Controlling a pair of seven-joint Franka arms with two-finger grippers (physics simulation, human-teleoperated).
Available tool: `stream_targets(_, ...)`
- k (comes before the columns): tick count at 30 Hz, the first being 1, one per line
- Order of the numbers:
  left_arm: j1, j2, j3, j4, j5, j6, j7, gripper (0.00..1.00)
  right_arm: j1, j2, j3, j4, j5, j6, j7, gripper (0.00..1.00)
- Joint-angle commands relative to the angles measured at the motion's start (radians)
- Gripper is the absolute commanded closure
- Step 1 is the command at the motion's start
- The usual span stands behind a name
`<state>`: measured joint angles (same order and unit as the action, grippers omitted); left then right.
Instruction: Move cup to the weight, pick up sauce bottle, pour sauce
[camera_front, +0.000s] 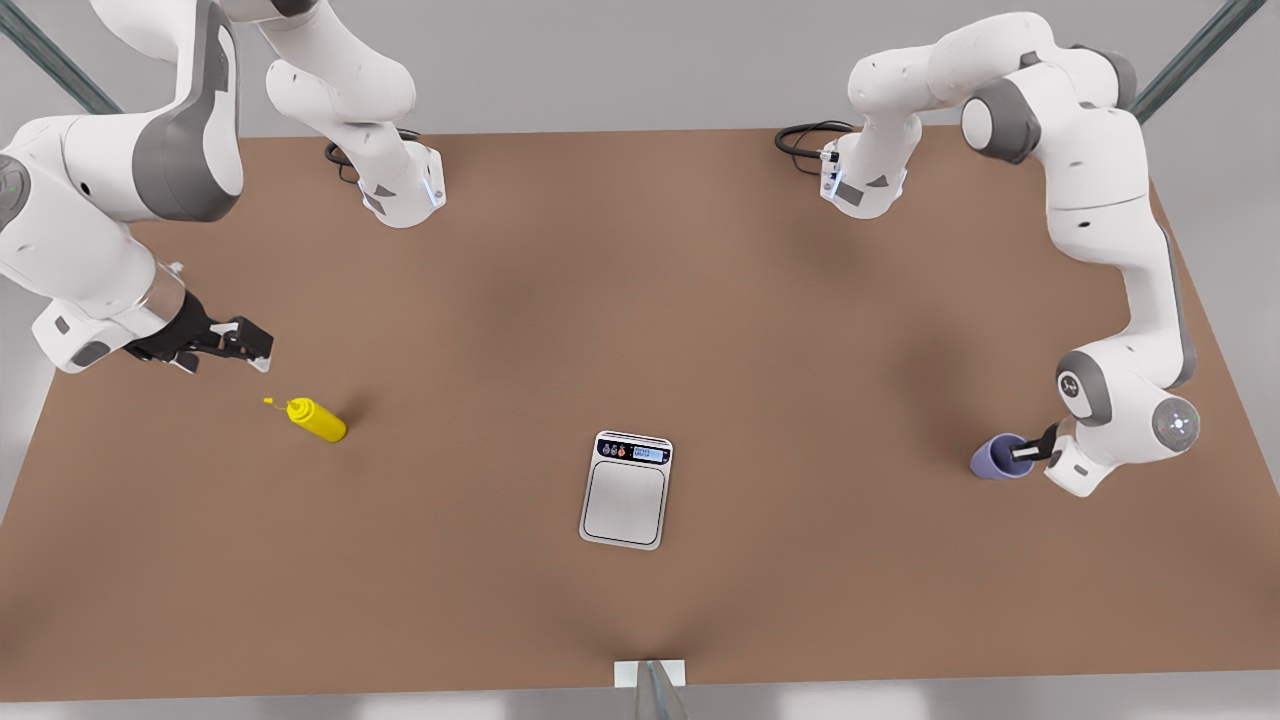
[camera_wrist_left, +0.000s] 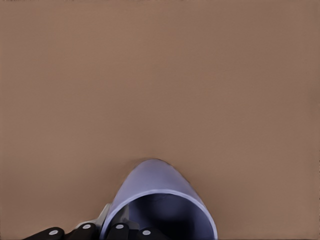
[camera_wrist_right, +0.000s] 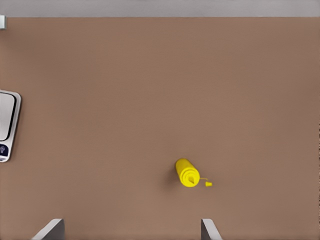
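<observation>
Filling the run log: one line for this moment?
left gripper: fingers at lavender cup rim | right gripper: open above yellow squeeze bottle | grey scale: bare

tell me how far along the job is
Nothing looks finished yet. In hand: the left tool has one finger inside the small lavender-blue tapered cup and one outside, at the front view's right, away from the flat silver-grey digital scale, whose plate is bare. Left: the right tool hangs open above the bright yellow squeeze bottle, ungrasped; pouring remains.
</observation>
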<state>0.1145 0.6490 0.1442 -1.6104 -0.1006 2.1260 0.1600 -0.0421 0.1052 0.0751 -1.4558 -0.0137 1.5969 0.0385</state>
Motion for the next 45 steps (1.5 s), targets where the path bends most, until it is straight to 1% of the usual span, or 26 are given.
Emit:
stream_targets(1, -0.007, -0.002, 0.0, 0.0, -0.019, -0.003, 0.001, 0.79, 0.001, 0.002, 0.0, 0.0, 0.001, 0.0, 0.001, 0.0)
stream_targets(3, -0.021, -0.006, 0.0, 0.001, -0.019, -0.001, -0.005, 0.79, -0.009, 0.021, -0.005, 0.017, 0.032, -0.018, 0.043, 0.0)
stream_targets(4, -0.044, -0.034, 0.0, 0.001, -0.021, -0.014, -0.017, 0.79, -0.013, 0.039, -0.014, 0.035, 0.09, -0.046, 0.167, 0.0)
stream_targets(6, -0.151, -0.095, -0.006, 0.001, -0.028, -0.024, -0.082, 0.79, -0.105, 0.102, -0.017, 0.041, 0.302, -0.06, 0.467, 0.0)
stream_targets(7, -0.179, -0.098, -0.018, 0.007, -0.03, -0.023, -0.111, 0.79, -0.154, 0.132, -0.017, 0.037, 0.409, -0.06, 0.593, 0.0)
stream_targets(8, -0.217, -0.106, -0.035, 0.012, -0.03, -0.024, -0.174, 0.79, -0.222, 0.177, -0.017, 0.034, 0.561, -0.075, 0.744, 0.0)
stream_targets(9, -0.272, -0.117, -0.035, 0.02, -0.03, -0.054, -0.244, 0.79, -0.258, 0.218, -0.017, 0.034, 0.643, -0.095, 0.77, 0.0)
stream_targets(10, -0.294, -0.108, -0.035, 0.07, -0.028, -0.112, -0.3, 0.79, -0.311, 0.255, -0.018, 0.014, 0.73, -0.097, 0.77, 0.0)
stream_targets(11, -0.3, -0.103, -0.038, 0.087, -0.03, -0.127, -0.324, 0.79, -0.353, 0.295, -0.018, 0.014, 0.777, -0.121, 0.768, 0.0)
stream_targets(12, -0.346, -0.1, -0.045, 0.089, -0.028, -0.127, -0.388, 0.79, -0.389, 0.385, -0.098, 0.017, 0.919, -0.205, 0.755, 0.0)
stream_targets(13, -0.389, -0.098, -0.043, 0.089, -0.022, -0.127, -0.482, 0.79, -0.384, 0.447, -0.185, 0.014, 1.024, -0.273, 0.732, 0.0)
stream_targets(14, -0.443, -0.098, -0.045, 0.09, -0.022, -0.127, -0.6, 0.79, -0.384, 0.496, -0.222, 0.015, 1.077, -0.322, 0.683, 0.0)
stream_targets(15, -0.489, -0.066, -0.045, 0.138, -0.03, -0.129, -0.709, 0.79, -0.383, 0.54, -0.273, 0.014, 1.132, -0.383, 0.638, 0.0)
stream_targets(16, -0.529, -0.046, -0.045, 0.167, -0.031, -0.13, -0.804, 0.79, -0.387, 0.588, -0.288, 0.011, 1.161, -0.445, 0.589, 0.0)
stream_targets(17, -0.564, -0.034, -0.045, 0.187, -0.033, -0.13, -0.853, 0.79, -0.386, 0.603, -0.299, -0.012, 1.163, -0.468, 0.525, 0.0)
stream_targets(19, -0.622, 0.023, -0.045, 0.3, -0.083, -0.195, -0.959, 0.79, -0.374, 0.639, -0.299, -0.071, 1.164, -0.518, 0.443, 0.0)
stream_targets(22, -0.677, 0.09, -0.041, 0.415, -0.146, -0.199, -1.099, 0.79, -0.371, 0.682, -0.291, -0.08, 1.166, -0.502, 0.416, 0.0)
stream_targets(26, -0.737, 0.205, -0.037, 0.586, -0.166, -0.192, -1.139, 0.79, -0.357, 0.697, -0.288, -0.077, 1.166, -0.445, 0.431, 0.0)
stream_targets(29, -0.78, 0.284, -0.035, 0.655, -0.168, -0.164, -1.152, 0.79, -0.343, 0.7, -0.271, -0.095, 1.16, -0.445, 0.437, 0.0)
stream_targets(32, -0.829, 0.334, -0.032, 0.661, -0.171, -0.095, -1.194, 0.79, -0.344, 0.714, -0.271, -0.098, 1.16, -0.445, 0.437, 0.0)
stream_targets(34, -0.84, 0.345, -0.032, 0.661, -0.174, -0.038, -1.202, 0.79, -0.346, 0.714, -0.271, -0.098, 1.157, -0.446, 0.437, 0.0)
stream_targets(39, -0.84, 0.36, -0.034, 0.661, -0.174, -0.009, -1.197, 0.79, -0.344, 0.738, -0.271, -0.1, 1.15, -0.443, 0.437, 0.0)
stream_targets(40, -0.842, 0.36, -0.034, 0.661, -0.174, -0.009, -1.197, 0.75, -0.344, 0.738, -0.271, -0.1, 1.146, -0.442, 0.437, 0.0)
stream_targets(41, -0.842, 0.36, -0.034, 0.661, -0.174, -0.009, -1.192, 0.64, -0.344, 0.743, -0.271, -0.1, 1.146, -0.44, 0.437, 0.0)
stream_targets(45, -0.842, 0.366, -0.034, 0.661, -0.174, 0.003, -1.195, 0.6, -0.343, 0.758, -0.273, -0.103, 1.126, -0.433, 0.435, 0.0)
